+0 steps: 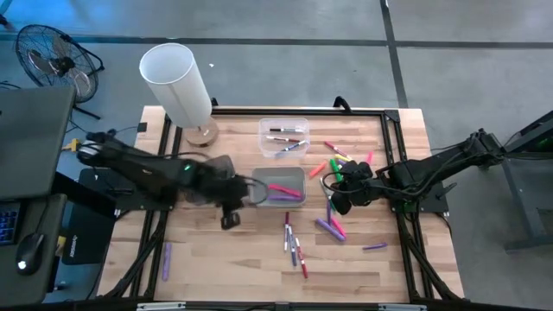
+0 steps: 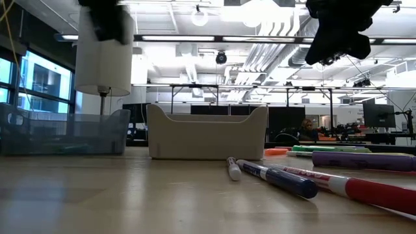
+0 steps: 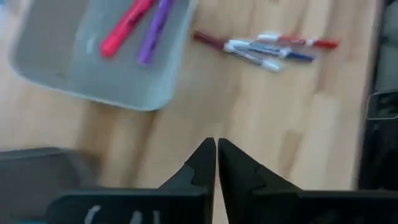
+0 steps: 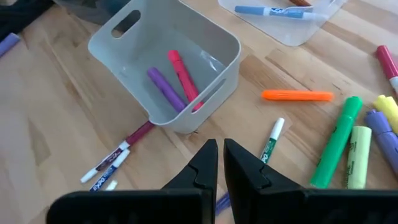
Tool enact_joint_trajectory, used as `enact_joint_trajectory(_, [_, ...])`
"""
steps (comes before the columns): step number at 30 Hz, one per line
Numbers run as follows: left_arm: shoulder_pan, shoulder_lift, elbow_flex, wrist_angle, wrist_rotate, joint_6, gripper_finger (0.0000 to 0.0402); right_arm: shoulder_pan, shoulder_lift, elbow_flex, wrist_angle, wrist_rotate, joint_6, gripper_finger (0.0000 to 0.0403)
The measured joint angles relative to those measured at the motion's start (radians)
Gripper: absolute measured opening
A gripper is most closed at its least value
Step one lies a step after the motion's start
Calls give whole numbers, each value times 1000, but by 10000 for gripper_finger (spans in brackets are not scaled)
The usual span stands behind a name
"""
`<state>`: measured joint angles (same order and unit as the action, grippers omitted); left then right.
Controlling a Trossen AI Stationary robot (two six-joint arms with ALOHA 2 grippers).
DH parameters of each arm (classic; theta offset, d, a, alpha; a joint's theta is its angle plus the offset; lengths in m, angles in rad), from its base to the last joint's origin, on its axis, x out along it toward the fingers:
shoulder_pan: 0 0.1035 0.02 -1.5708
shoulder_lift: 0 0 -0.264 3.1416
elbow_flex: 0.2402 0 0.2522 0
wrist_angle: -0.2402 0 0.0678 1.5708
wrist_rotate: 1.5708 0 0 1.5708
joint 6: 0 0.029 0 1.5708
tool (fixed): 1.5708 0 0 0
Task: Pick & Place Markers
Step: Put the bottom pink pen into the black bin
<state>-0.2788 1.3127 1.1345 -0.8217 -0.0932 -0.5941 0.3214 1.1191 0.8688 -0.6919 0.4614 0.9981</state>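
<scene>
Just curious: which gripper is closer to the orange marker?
The right gripper: it is just below the orange marker in the high view. The left gripper is beyond the grey bin, on its far side.

"EXPO" reads on a white-bodied marker [image 4: 106,172] on the table just left of the right gripper [image 4: 221,163]. Other marker print too small to read.

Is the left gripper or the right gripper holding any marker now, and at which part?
Nothing is held. The left gripper and the right gripper are both shut with nothing between their fingers, above the table.
</scene>
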Motion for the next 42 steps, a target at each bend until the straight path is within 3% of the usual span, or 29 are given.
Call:
enact_joint_trajectory(6, [-190, -206, -226, 16, -158, -284, 4, 3, 0, 0, 3, -33, -29, 6])
enact_joint_trajectory(11, [-261, -326, -340, 31, -250, -367, 1, 40, 29, 11, -43, -54, 39, 1])
enact_joint_trajectory(15, [-258, -410, -400, 37, -261, -378, 1, 52, 150, 77, -181, -118, 116, 0])
enact_joint_trajectory(24, [-258, -635, -460, -47, -364, -325, 0, 39, 467, 273, -450, -312, 225, 11])
enact_joint_trajectory(28, [-258, -700, -460, -113, -390, -323, 0, 39, 526, 281, -427, -395, 245, 35])
enact_joint_trajectory(36, [-258, -827, -460, -214, -417, -316, 0, 39, 572, 243, -316, -413, 256, 98])
enact_joint_trajectory(42, [-258, -880, -459, -255, -415, -312, 0, 40, 597, 200, -242, -424, 255, 106])
